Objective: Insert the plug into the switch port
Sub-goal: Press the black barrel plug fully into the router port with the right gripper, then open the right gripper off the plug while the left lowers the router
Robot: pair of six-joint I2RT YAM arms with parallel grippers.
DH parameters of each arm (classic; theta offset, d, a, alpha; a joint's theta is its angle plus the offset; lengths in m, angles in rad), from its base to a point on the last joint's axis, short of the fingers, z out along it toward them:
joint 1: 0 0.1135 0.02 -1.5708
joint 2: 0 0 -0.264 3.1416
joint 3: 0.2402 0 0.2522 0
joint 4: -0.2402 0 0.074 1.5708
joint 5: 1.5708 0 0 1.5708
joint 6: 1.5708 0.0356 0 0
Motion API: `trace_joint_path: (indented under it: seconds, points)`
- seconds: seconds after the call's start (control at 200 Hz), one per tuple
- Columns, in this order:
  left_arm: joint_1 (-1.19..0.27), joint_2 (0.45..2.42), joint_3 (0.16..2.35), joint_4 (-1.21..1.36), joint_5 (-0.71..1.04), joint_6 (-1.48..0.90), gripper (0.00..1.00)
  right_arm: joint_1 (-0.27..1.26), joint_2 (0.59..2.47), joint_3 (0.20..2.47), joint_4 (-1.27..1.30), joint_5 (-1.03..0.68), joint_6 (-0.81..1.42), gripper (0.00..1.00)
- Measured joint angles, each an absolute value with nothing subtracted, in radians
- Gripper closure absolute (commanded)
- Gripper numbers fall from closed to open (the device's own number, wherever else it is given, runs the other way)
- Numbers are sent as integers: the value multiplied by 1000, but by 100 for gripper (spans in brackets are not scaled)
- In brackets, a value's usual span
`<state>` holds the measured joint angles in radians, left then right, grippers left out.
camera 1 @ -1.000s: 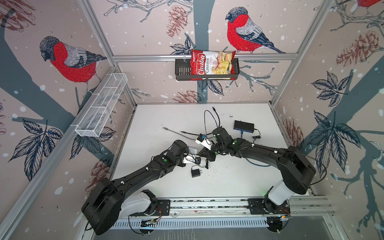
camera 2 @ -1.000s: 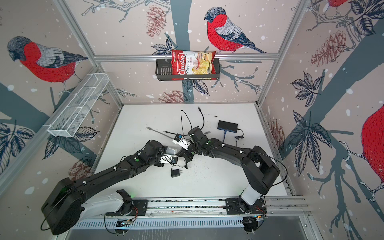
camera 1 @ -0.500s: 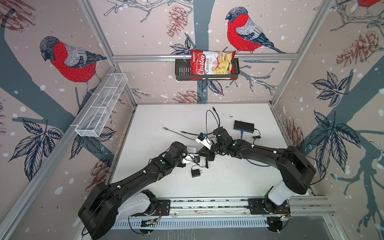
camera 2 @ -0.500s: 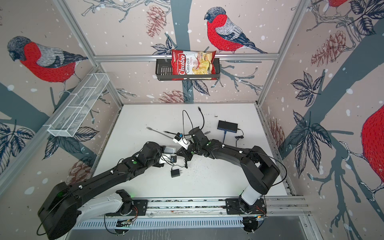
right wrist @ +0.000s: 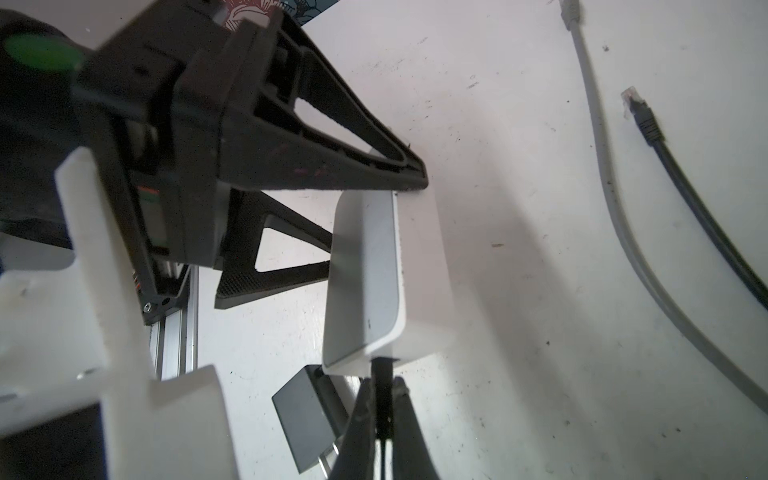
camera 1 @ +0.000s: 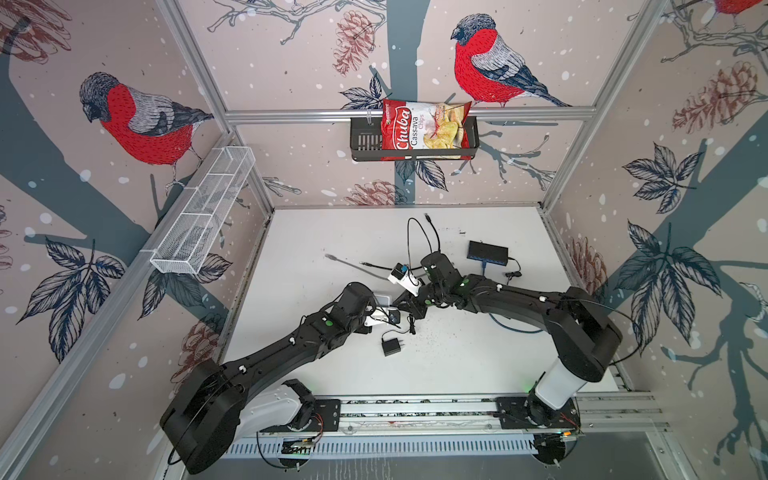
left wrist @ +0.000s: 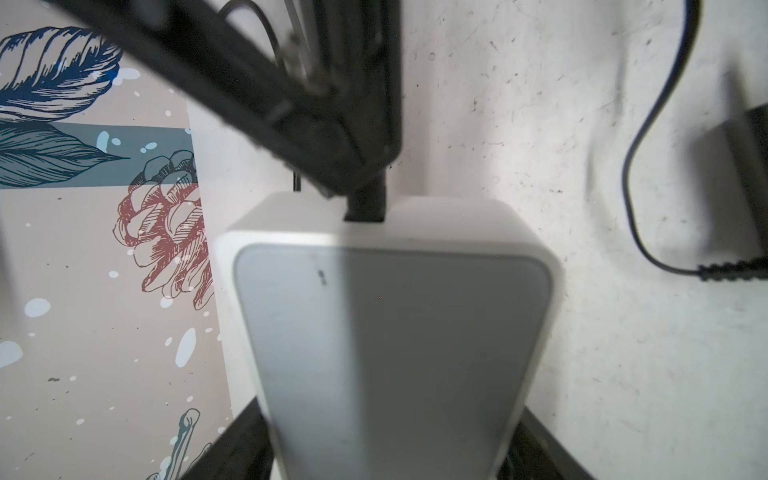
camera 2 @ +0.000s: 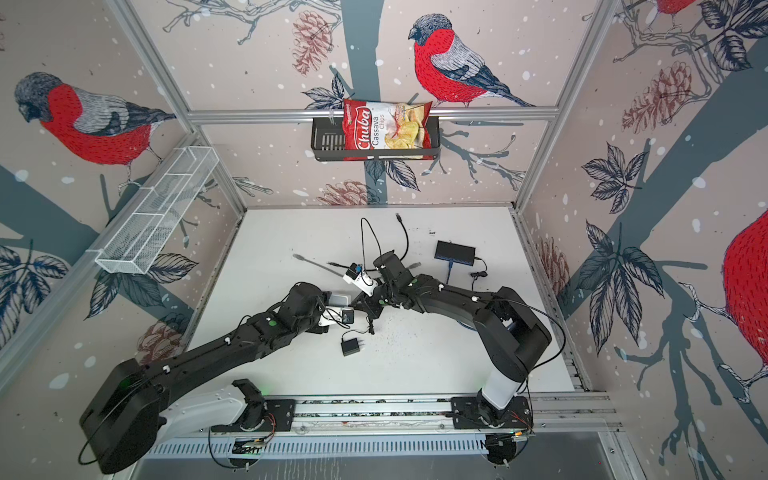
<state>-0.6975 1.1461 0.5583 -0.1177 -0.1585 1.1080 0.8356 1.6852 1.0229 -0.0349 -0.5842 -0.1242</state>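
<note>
Scuffed white tabletop [camera 1: 457,365], black power adapter [camera 1: 390,346] near the middle, dark box [camera 1: 487,252] at back, grey cable [right wrist: 598,137], black cable [right wrist: 649,129].

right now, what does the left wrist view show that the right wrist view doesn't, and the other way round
Only the left wrist view: a thin dark cable looping on the tabletop.

Only the right wrist view: a grey ethernet cable and a black ethernet cable, lying apart from the switch, each with its connector free.

Both: the white switch clamped in the left gripper, and the black plug, pinched in the right gripper, meeting the switch's edge. Neither shows how deep it sits.
</note>
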Motion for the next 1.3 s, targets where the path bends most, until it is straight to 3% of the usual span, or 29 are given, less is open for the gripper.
trace_joint_path:
  seconds: [0.41,0.745,1.086,1.301]
  points:
    - [-706,1162,503,9,-150,1067,57,780,1694,986,31,-641,-121,85]
    - [-665,1164,513,-37,-101,1018,57,744,1676,970,125,-627,-107,73]
    - [-606,1164,567,-179,-104,956,56,686,1586,876,153,-484,-71,67]
    - [-592,1191,607,-312,-102,923,55,761,1494,788,155,-389,-64,65]
